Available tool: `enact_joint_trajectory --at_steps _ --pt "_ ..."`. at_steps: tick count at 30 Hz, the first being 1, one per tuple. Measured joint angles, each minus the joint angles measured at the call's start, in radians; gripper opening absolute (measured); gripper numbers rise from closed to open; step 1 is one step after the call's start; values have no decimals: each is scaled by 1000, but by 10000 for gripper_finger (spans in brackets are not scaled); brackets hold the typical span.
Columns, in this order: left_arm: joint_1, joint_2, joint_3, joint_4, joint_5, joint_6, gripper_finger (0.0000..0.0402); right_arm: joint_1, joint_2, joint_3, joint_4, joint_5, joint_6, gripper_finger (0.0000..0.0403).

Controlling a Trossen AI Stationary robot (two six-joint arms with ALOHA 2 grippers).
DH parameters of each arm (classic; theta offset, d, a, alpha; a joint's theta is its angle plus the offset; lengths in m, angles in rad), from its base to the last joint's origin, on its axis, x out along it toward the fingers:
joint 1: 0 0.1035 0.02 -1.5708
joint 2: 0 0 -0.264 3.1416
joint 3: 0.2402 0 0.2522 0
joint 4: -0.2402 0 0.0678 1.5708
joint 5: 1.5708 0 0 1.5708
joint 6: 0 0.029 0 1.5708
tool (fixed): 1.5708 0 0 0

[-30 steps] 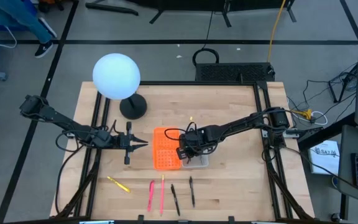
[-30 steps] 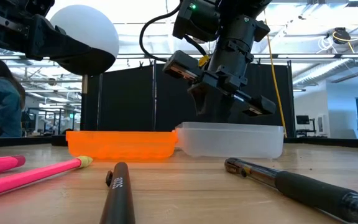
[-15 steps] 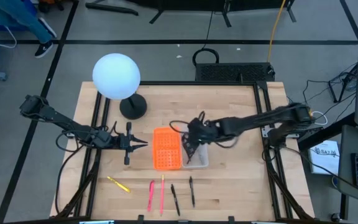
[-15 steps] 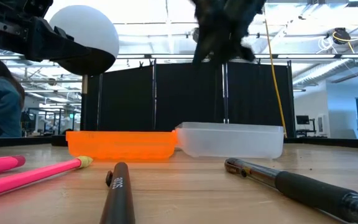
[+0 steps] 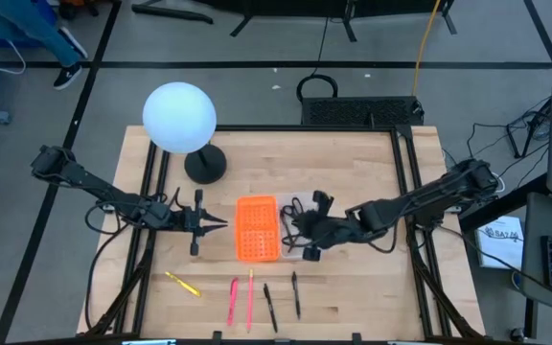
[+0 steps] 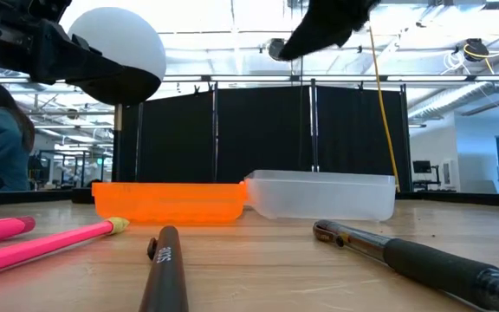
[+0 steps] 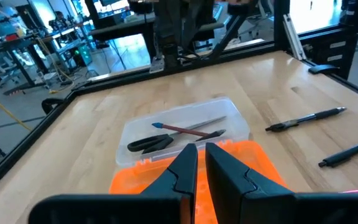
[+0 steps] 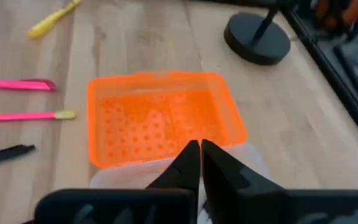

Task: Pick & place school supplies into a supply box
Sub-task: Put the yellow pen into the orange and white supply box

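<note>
Wood desk [image 5: 353, 287], lamp [image 5: 180, 120] at back. Right tool [image 5: 300, 233] has lifted off the clear tray [image 7: 238, 121], fingers now shut, empty. Scissors [image 7: 151, 144] + one pencil [image 7: 188, 129] lie in the tray, so that drop looks done. Left tool [image 5: 220, 221] waits beside orange half [image 5: 257, 228], nearly shut, empty. Pens [image 5: 271, 305] remain on desk w/ pink [image 5: 233, 300] & yellow [image 5: 182, 284].

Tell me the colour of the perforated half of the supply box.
Orange; the perforated half shows best in the right wrist view.
</note>
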Motion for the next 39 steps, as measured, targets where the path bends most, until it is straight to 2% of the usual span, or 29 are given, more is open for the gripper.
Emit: enact_joint_trajectory --at_steps 5,9,12,15,18,22,28,31,33,36,39 --pt "0 0 0 -4 -3 -150 42 -7 -50 -171 263 -119 -82 5" --pt "-1 0 0 -59 -7 -253 42 7 -130 -349 485 -125 -111 4" --pt "-1 1 0 -190 -3 -345 42 25 -201 -502 663 -129 -123 1" --pt "-18 -1 1 -387 5 -481 42 37 -254 -643 849 -128 -123 1" --pt "-70 4 70 -695 2 -643 41 45 -296 -751 975 -122 -126 1" --pt "-164 38 259 -1070 -29 -821 13 50 -335 -859 1082 -123 -154 1" --pt "-294 129 512 -1370 -25 -863 6 59 -432 -959 1145 -152 -206 0" --pt "-361 177 567 -1459 10 -927 5 63 -497 -992 1144 -199 -200 0" --pt "-399 213 579 -1513 28 -1033 8 71 -539 -1013 1144 -217 -193 0" --pt "-456 270 577 -1546 122 -1179 18 83 -590 -1041 1143 -233 -177 0" --pt "-522 342 568 -1527 200 -1207 36 97 -620 -1052 1143 -233 -176 0"
